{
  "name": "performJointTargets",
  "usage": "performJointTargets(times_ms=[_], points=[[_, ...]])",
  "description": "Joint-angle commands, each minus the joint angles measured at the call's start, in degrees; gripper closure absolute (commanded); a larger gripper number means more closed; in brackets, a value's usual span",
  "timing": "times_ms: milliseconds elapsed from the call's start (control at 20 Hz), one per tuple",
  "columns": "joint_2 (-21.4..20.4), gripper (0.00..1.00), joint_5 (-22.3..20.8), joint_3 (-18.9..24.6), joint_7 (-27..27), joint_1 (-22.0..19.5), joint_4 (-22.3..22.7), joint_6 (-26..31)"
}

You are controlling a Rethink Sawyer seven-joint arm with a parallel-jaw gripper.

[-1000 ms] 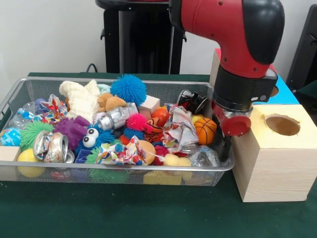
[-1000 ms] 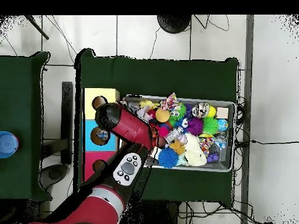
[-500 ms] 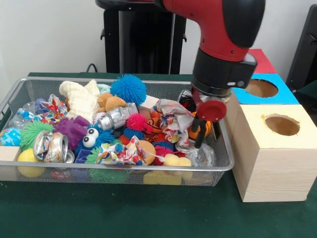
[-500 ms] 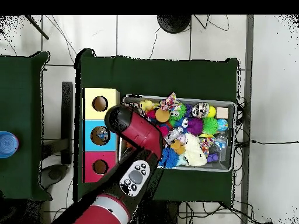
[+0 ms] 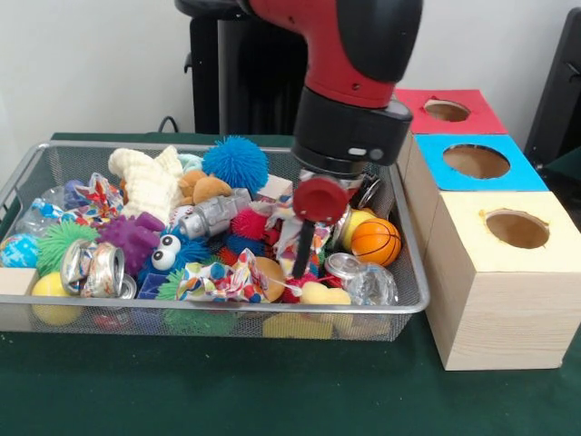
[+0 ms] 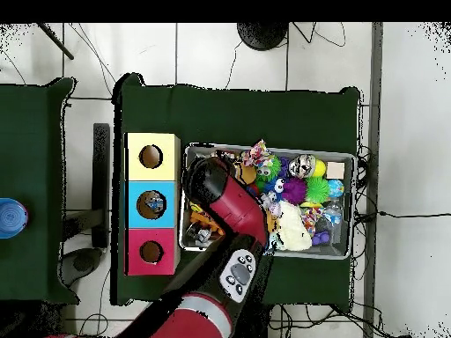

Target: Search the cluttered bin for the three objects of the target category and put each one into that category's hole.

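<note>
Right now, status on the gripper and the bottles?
Gripper low over the silver wire-mesh bin, finger state unclear. One see-through plastic bottle at the bin's end. Crumpled patterned paper wad beside the gripper.

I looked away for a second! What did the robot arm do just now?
The arm swung from beside the yellow-topped box across the bin, so its pincer now hangs over the middle toys. The small basketball still shows. The boxes and bin stayed put.
</note>
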Motion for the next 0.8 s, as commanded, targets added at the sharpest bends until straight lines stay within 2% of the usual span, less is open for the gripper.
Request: performJointTargets(times_ms=[50, 200, 250, 450, 650, 800], points=[[0.4, 0.0, 2.0, 11.7, 10.1, -2.6, 4.2, -0.9], [0.0, 0.0, -0.2, 11.6, 8.0, -2.9, 3.5, 3.0], [-0.8, 0.0, -1.1, 13.1, 5.6, -4.2, 4.2, 3.1], [-5.6, 0.0, -1.6, 24.6, -3.8, -12.2, 9.7, 1.3], [-8.3, 0.0, -3.6, 28.9, -6.7, -16.1, 11.9, 4.1], [-9.5, 0.0, -4.9, 32.2, -6.6, -18.5, 13.3, 5.3]])
